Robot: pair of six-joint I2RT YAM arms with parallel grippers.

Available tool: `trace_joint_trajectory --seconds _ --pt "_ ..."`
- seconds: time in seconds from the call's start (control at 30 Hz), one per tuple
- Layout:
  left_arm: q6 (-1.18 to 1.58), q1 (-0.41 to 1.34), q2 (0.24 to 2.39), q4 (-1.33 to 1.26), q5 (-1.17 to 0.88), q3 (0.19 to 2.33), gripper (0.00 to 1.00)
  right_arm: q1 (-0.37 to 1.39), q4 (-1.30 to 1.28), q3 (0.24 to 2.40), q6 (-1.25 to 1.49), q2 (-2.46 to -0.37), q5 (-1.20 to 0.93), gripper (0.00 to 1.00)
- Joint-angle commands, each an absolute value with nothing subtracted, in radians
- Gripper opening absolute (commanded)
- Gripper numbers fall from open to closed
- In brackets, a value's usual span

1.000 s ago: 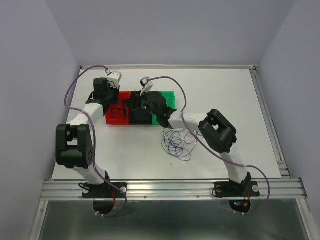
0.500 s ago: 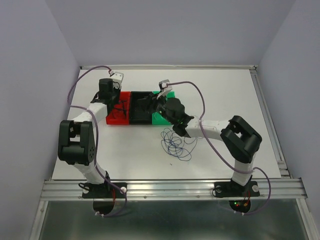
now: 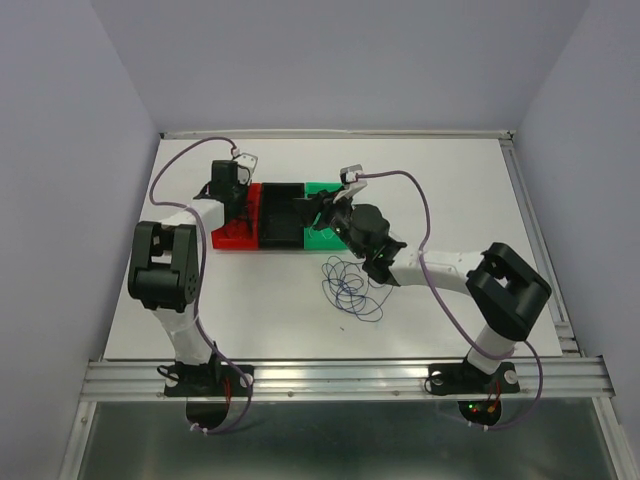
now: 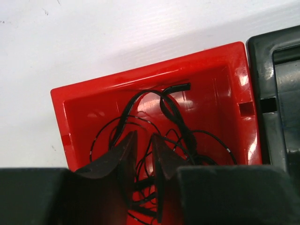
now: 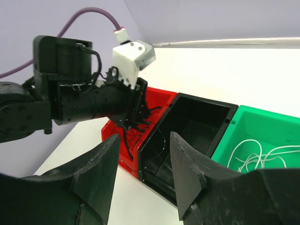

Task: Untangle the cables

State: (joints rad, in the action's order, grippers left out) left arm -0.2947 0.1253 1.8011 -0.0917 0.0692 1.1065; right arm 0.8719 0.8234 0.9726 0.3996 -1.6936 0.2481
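Red bin (image 4: 211,79) glossy, smooth moulded plastic with bright highlights; black bin (image 4: 262,70) duller-sheened plastic; green bin (image 5: 248,123) satin plastic; cables (image 4: 177,87) thin with a matt black sheath; table (image 4: 117,37) matt white, faintly speckled.

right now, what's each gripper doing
left gripper: slightly open over the black cable in the red bin, nothing clearly gripped
right gripper: open, empty
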Motion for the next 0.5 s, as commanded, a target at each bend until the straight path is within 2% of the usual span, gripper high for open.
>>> trace_joint_trajectory --seconds 0.0,0.27,0.47 --pt "-0.301 0.130 1.657 -0.136 0.104 1.085 0.41 0.873 0.885 0.956 0.380 -1.658 0.293 0.52" --pt "-0.311 0.130 1.497 -0.144 0.199 1.013 0.50 0.871 0.885 0.953 0.382 -1.666 0.304 0.52" --pt "-0.321 0.137 1.416 -0.184 0.256 0.966 0.51 0.871 0.884 0.957 0.388 -1.674 0.295 0.52"
